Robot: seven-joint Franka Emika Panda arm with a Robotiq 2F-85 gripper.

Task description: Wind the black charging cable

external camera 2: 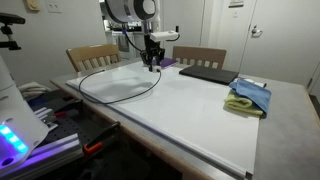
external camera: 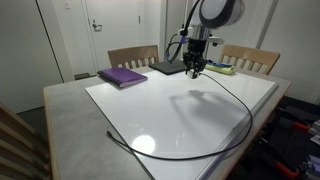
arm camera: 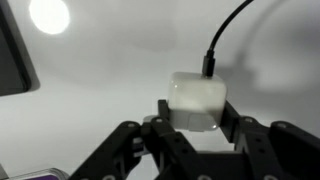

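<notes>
The fingers (arm camera: 232, 122) clench the white plug block (arm camera: 197, 95) of the black charging cable (arm camera: 210, 62). Its thin cord loops away from them across the white table (external camera: 150, 115). In the wrist view the block's lower edge shows between the fingers. Beyond them lie a dark laptop (external camera: 167, 67) and a purple book (external camera: 122, 76).

No writing, label, brand or number is legible in any view; everything is too small or blurred.
</notes>
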